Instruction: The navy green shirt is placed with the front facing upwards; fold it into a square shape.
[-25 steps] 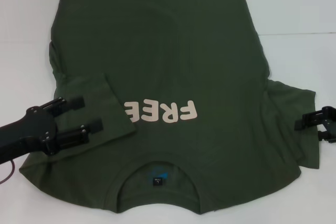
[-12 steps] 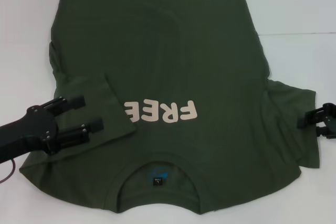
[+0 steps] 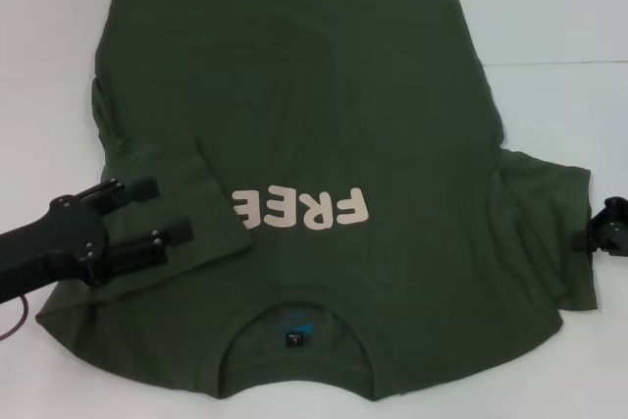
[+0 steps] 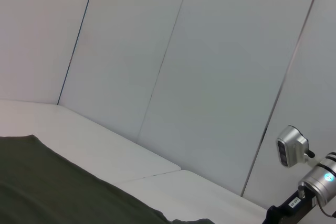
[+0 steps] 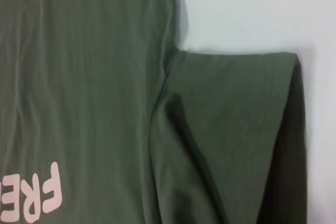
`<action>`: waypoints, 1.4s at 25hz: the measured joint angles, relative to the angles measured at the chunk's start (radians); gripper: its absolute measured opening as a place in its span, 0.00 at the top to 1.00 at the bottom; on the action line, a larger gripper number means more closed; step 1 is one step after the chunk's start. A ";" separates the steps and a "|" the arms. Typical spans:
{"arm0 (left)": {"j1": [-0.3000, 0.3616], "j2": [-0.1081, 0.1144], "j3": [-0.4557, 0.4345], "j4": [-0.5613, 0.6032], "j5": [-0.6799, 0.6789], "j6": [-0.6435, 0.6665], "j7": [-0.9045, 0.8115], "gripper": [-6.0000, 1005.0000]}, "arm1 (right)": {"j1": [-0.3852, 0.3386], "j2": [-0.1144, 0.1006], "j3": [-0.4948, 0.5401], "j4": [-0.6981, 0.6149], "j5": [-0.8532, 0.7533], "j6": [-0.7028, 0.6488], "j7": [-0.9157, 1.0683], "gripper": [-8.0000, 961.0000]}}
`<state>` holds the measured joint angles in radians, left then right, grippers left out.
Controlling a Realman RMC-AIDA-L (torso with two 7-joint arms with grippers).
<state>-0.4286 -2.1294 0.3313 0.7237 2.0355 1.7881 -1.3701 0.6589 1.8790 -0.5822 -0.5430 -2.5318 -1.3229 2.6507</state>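
Your navy green shirt (image 3: 324, 144) is lying flat, lettering up, on the white table (image 3: 559, 17), left sleeve folded inward. Your left gripper (image 3: 167, 213) is hovering over that sleeve, fingers spread. Your right gripper (image 3: 608, 233) is closing on the right sleeve's edge.

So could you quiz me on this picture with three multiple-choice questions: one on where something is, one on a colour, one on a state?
1. Where does the left gripper sit?
A. over the folded-in sleeve
B. beyond the hem
C. off the shirt

2. What colour is the lettering on the navy green shirt?
A. blue
B. cream
C. black

3. How does the right-hand sleeve lie?
A. folded in
B. rolled up
C. spread outward

Answers: 1 A, its open fingers overlap that sleeve. 2 B, pale letters on green. 3 C, it reaches toward the right gripper at the edge.
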 joint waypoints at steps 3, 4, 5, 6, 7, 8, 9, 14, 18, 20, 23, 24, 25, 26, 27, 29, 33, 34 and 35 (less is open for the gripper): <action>-0.001 0.000 0.000 -0.001 0.000 0.000 0.000 0.10 | 0.001 0.000 0.000 0.000 0.000 0.000 0.000 0.81; -0.001 0.000 0.000 -0.001 0.000 0.000 0.000 0.10 | 0.001 0.000 -0.001 0.000 0.000 0.000 0.000 0.83; -0.001 0.000 0.000 -0.001 0.000 0.000 0.000 0.10 | 0.001 0.000 -0.001 0.000 -0.001 -0.001 0.000 0.91; -0.001 0.000 0.000 -0.001 0.000 0.000 0.000 0.10 | 0.001 0.000 -0.001 0.000 -0.001 -0.001 0.000 0.99; -0.001 0.000 0.000 -0.001 0.000 0.000 0.000 0.10 | 0.001 0.000 -0.001 0.000 -0.001 -0.001 -0.001 0.99; -0.001 0.000 0.000 -0.001 0.000 0.000 0.000 0.10 | 0.001 0.000 -0.001 0.000 -0.001 -0.002 -0.002 0.99; -0.001 0.000 0.000 -0.001 0.000 0.000 0.000 0.10 | 0.000 0.000 -0.001 0.000 -0.001 -0.002 -0.005 0.99; -0.001 0.000 0.000 -0.001 0.000 0.000 0.000 0.10 | -0.001 -0.003 0.006 -0.004 0.002 -0.016 -0.023 0.99; -0.001 -0.001 0.000 -0.001 -0.013 0.004 -0.003 0.10 | -0.018 -0.011 0.046 -0.015 0.009 -0.028 -0.047 0.98; -0.001 -0.001 0.000 -0.001 -0.014 0.005 -0.003 0.10 | -0.023 -0.013 0.063 -0.016 0.010 -0.030 -0.054 0.98; -0.001 -0.001 0.000 -0.001 -0.014 0.003 -0.006 0.10 | -0.039 -0.020 0.108 -0.016 0.012 -0.031 -0.076 0.98; -0.001 -0.001 0.000 -0.001 -0.016 0.002 -0.006 0.10 | -0.045 -0.024 0.125 -0.016 0.015 -0.032 -0.084 0.98; -0.001 -0.001 0.000 -0.001 -0.017 0.002 -0.007 0.10 | -0.049 -0.027 0.136 -0.018 0.017 -0.032 -0.089 0.97; -0.001 -0.001 0.000 -0.001 -0.019 0.002 -0.007 0.10 | -0.054 -0.029 0.148 -0.021 0.020 -0.032 -0.094 0.97; -0.001 -0.001 0.000 -0.001 -0.022 0.001 -0.007 0.10 | -0.057 -0.031 0.160 -0.023 0.023 -0.033 -0.098 0.97; -0.001 0.000 0.000 -0.002 -0.024 0.001 -0.008 0.10 | -0.066 -0.037 0.184 -0.026 0.037 -0.035 -0.111 0.97; -0.001 0.000 0.000 -0.003 -0.026 0.001 -0.011 0.10 | -0.087 -0.049 0.202 -0.030 0.087 -0.036 -0.127 0.97; -0.001 0.000 0.000 -0.003 -0.026 0.001 -0.011 0.10 | -0.092 -0.052 0.204 -0.031 0.101 -0.035 -0.130 0.97; -0.001 0.000 0.000 -0.003 -0.026 0.000 -0.012 0.10 | -0.096 -0.054 0.205 -0.033 0.112 -0.033 -0.131 0.96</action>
<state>-0.4295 -2.1290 0.3314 0.7208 2.0094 1.7886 -1.3817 0.5630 1.8252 -0.3771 -0.5764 -2.4198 -1.3563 2.5195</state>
